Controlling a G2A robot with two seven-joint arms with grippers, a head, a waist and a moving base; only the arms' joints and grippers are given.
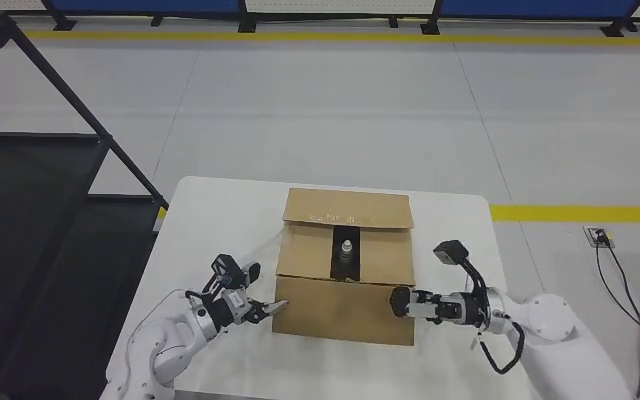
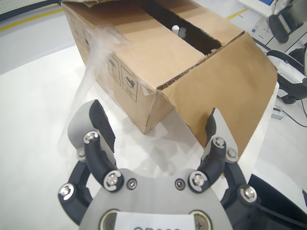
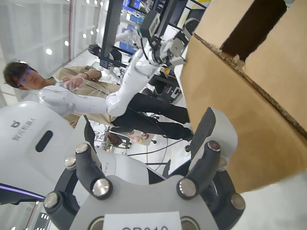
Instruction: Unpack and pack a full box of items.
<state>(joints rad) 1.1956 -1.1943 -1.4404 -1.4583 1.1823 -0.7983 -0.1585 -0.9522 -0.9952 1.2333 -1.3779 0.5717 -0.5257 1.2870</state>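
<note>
Top view — left arm (image 1: 178,338) beside box (image 1: 345,262)

Pale floor (image 1: 350,110), yellow line (image 1: 300,36), blue panels (image 1: 140,5)

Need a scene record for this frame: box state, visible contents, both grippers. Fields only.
box: cardboard box, mid white table
outer flaps: far flap leaning inward, near flap folded outward
inner flaps: nearly shut, dark gap between them
contents: white bottle top in the gap; rest hidden
tape: clear strip hanging loose off the box's side
left gripper: open, at one corner of the near flap, holding nothing
right gripper: open, at the near flap's opposite edge, holding nothing
</note>
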